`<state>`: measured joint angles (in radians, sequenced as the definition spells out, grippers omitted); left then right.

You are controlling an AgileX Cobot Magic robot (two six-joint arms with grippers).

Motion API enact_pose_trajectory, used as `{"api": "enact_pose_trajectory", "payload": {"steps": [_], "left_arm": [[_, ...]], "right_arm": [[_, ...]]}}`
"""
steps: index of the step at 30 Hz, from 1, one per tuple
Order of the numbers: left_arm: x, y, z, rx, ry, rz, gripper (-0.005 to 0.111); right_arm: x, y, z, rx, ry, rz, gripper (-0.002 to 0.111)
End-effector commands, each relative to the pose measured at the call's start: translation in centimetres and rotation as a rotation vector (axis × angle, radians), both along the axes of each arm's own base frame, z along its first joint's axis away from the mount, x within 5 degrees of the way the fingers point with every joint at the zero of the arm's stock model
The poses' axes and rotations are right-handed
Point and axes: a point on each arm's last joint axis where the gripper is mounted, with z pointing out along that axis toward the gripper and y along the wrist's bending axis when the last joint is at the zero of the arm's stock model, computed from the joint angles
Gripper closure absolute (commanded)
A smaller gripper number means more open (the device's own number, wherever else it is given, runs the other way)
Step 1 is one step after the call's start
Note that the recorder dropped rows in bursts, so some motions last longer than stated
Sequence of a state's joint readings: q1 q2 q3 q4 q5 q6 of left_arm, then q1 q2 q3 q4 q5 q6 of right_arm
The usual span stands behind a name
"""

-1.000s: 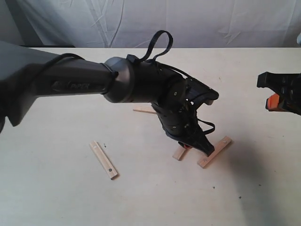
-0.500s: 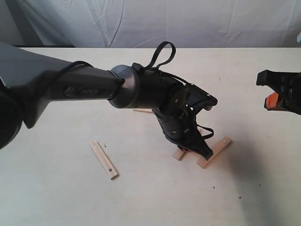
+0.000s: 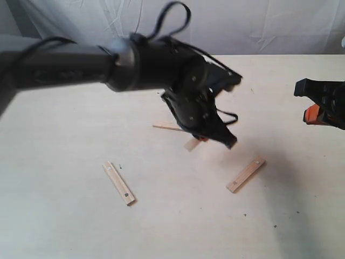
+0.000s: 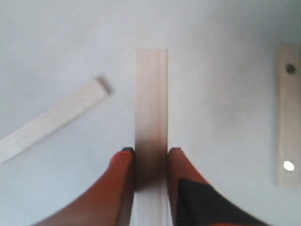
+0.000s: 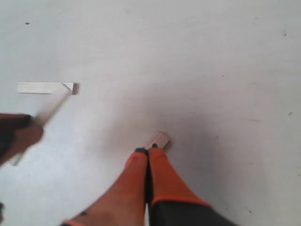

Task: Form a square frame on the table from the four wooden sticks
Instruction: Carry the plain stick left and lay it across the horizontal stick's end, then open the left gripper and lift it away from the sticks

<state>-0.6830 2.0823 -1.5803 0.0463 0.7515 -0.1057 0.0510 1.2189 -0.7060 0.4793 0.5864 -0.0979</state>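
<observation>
My left gripper (image 3: 204, 139) is shut on a plain wooden stick (image 4: 151, 94) and holds it above the table (image 3: 64, 226); the stick's pale end (image 3: 191, 144) pokes out below the fingers (image 4: 123, 162). A second plain stick (image 3: 164, 127) lies just behind it, also seen in the left wrist view (image 4: 51, 120). One holed stick (image 3: 246, 174) lies diagonally to the front right. Another holed stick (image 3: 119, 183) lies at the front left. My right gripper (image 3: 318, 105) hovers at the right edge, its orange fingers (image 5: 162, 169) shut with nothing between them.
A white cloth backdrop (image 3: 242, 27) hangs behind the table's far edge. The thick black left arm (image 3: 64, 70) reaches across the table's left half. A few dark specks (image 3: 245, 216) dot the tabletop.
The left gripper has lifted its stick off the table and carried it up and back-left, away from the holed stick on the right. The right gripper has not moved.
</observation>
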Motion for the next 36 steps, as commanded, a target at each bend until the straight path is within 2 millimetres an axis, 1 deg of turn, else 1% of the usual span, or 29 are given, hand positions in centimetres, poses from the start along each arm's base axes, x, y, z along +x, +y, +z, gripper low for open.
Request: {"api": "enact_pose_trajectory", "payload": {"steps": [1, 2, 3, 6, 13, 17, 23, 26, 30, 34, 36], "left_arm": [[1.9, 4.5, 2.8, 0.025, -0.009, 0.203, 0.107], [2.2, 5.4, 2.7, 0.029, -0.005, 0.227, 0.107], [2.4, 6.0, 2.4, 0.033, 0.003, 0.241, 0.107], [2.4, 7.5, 0.7, 0.026, 0.041, 0.295, 0.107], [1.7, 9.4, -3.3, -0.089, 0.061, 0.405, 0.107], [1.7, 9.5, -4.2, -0.118, 0.027, 0.403, 0.107], [1.7, 9.4, -6.3, -0.094, 0.072, 0.42, 0.107], [1.7, 9.5, -6.4, -0.093, 0.073, 0.42, 0.106], [1.6, 9.3, -6.4, -0.114, 0.091, 0.443, 0.088], [1.6, 9.3, -6.2, -0.113, 0.096, 0.442, 0.061], [1.7, 9.2, -5.5, -0.122, 0.086, 0.443, 0.056]], "right_arm": [[0.0, 0.0, 0.1, -0.004, -0.012, 0.004, 0.109], [0.0, 0.0, 0.1, -0.004, -0.012, 0.004, 0.109], [0.0, 0.1, 0.1, -0.003, -0.01, 0.005, 0.109], [-0.1, 0.1, 0.0, -0.002, -0.004, 0.008, 0.109], [-0.1, 0.1, 0.0, -0.003, -0.006, 0.007, 0.109], [-0.1, 0.1, 0.1, 0.0, -0.006, 0.006, 0.109], [-0.1, 0.0, 0.0, -0.012, 0.0, 0.015, 0.109], [-0.1, 0.0, 0.0, -0.012, -0.002, 0.014, 0.109], [-0.1, 0.0, 0.0, -0.012, -0.002, 0.014, 0.109], [-0.1, 0.0, 0.0, -0.01, -0.002, 0.013, 0.109], [-0.1, 0.0, 0.0, -0.011, -0.006, 0.011, 0.109]]}}
